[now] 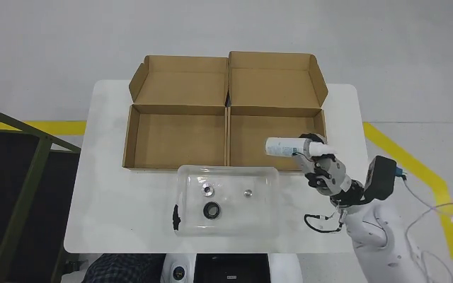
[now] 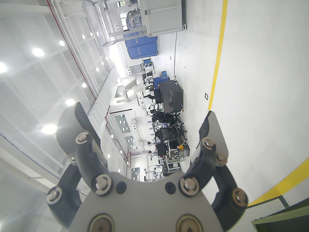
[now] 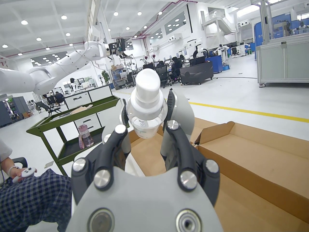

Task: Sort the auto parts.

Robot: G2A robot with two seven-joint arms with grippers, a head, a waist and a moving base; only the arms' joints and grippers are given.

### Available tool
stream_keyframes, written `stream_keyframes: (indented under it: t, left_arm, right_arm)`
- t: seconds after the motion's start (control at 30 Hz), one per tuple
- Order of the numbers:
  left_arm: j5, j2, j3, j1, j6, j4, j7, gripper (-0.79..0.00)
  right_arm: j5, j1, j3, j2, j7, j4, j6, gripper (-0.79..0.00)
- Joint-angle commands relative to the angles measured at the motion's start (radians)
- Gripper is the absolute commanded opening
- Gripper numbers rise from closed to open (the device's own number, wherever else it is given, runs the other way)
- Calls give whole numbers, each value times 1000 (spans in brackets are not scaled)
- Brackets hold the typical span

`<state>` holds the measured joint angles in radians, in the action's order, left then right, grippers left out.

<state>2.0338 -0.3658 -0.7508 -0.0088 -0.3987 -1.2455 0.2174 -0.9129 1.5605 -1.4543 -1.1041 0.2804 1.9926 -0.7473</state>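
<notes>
Right gripper (image 3: 144,119) fingers clamped the spray bottle (image 3: 147,92) near its neck, the right cardboard box (image 1: 248,141) below them. Left gripper (image 2: 144,112) fingers stood wide, empty. Risk judged: bottle pivoting loose, grip off-centre.

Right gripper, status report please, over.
Right gripper shut on bottle, above the right cardboard box. Left gripper open, holding nothing. Small parts lie in the clear tray, apart from it.

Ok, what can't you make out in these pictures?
1. Top view: the silver part in the clear tray is too small to identify.
2. Top view: the black piece at the tray's edge, also too small.
3. Right wrist view: the right end effector covers the bottle's sides.
</notes>
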Motion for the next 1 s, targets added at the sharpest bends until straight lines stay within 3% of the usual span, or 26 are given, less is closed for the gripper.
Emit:
stream_keyframes:
  t: [0.0,0.33,0.6,0.97]
  left_arm:
    - [0,0,0,0,0,0,0,0]
    - [0,0,0,0,0,0,0,0]
    - [0,0,0,0,0,0,0,0]
    - [0,0,0,0,0,0,0,0]
  right_arm:
    - [-30,-5,8,-2,-12,5,29,-785]
    - [-206,-103,90,-15,-132,-33,214,-785]
    - [-284,-220,197,-34,-240,-142,345,-785]
    - [-382,-367,327,-63,-396,-297,445,-785]
